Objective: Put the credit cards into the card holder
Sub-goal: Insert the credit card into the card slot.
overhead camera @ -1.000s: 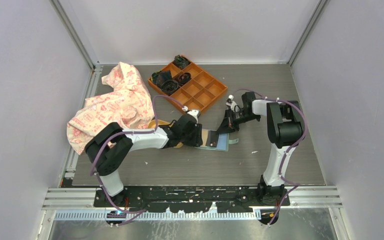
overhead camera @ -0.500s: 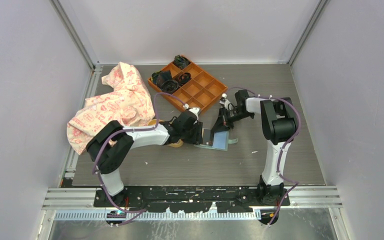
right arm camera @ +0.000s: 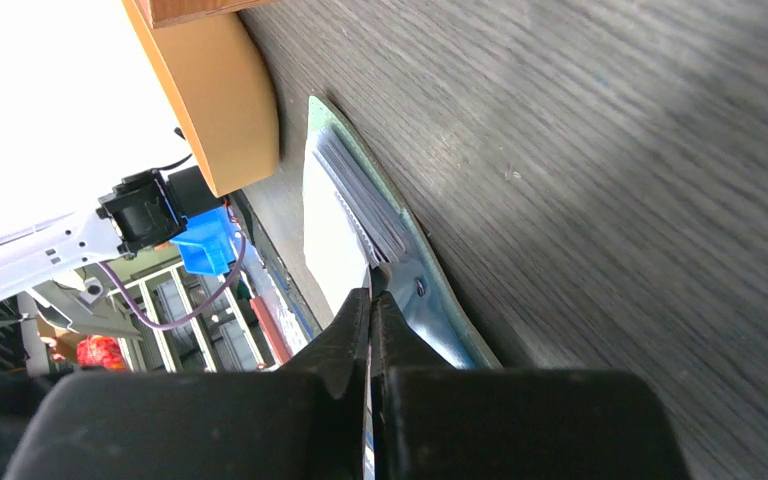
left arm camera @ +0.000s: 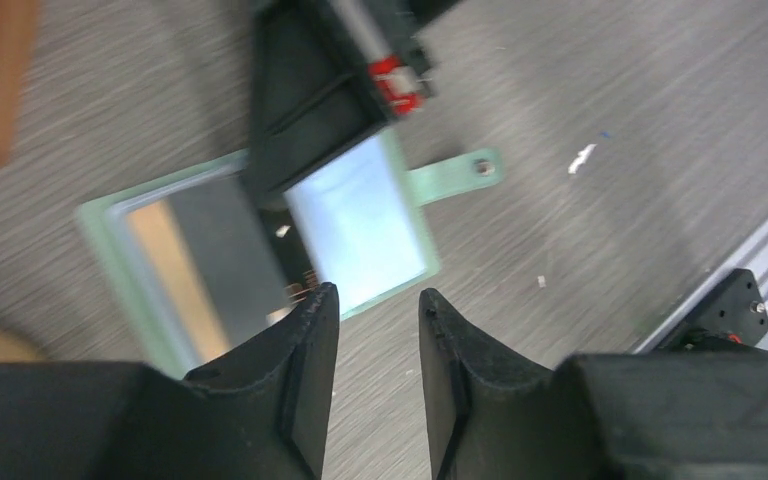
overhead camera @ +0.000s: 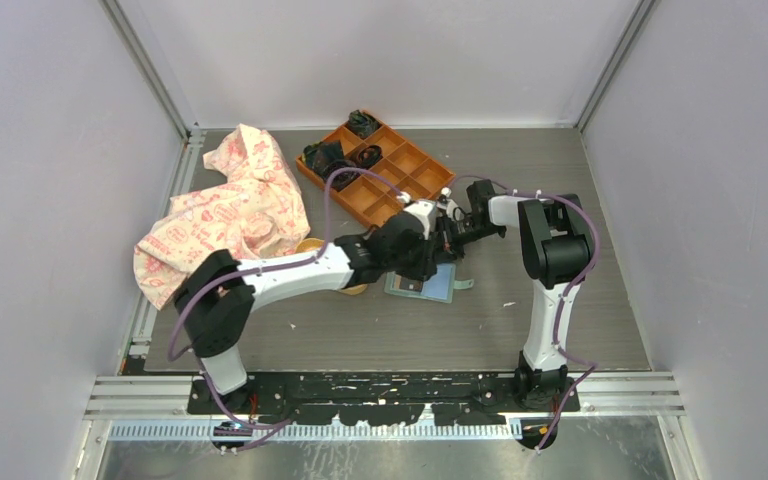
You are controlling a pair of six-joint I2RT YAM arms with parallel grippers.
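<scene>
The card holder (overhead camera: 426, 287) lies open and flat on the table, sage green with a blue panel (left arm camera: 360, 228), a tan strip and a snap tab (left arm camera: 465, 170). My right gripper (right arm camera: 371, 293) is shut on a thin credit card. In the left wrist view its fingers (left arm camera: 300, 120) press that dark card (left arm camera: 285, 245), which has gold contacts, into the fold between the two halves. My left gripper (left arm camera: 378, 300) hovers well above the holder, open with only table between its fingers. From above, both grippers meet over the holder (overhead camera: 438, 247).
An orange compartment tray (overhead camera: 438, 186) with dark items in its back cells stands behind the holder. A yellow dish (overhead camera: 355, 288) shows from under my left arm. A patterned pink cloth (overhead camera: 225, 210) is heaped at the left. White scraps (left arm camera: 581, 157) dot the table.
My left arm has swung right, from the holder's left edge to above it, and its jaws narrowed slightly. The holder still lies flat. The right gripper shifted slightly left, still shut.
</scene>
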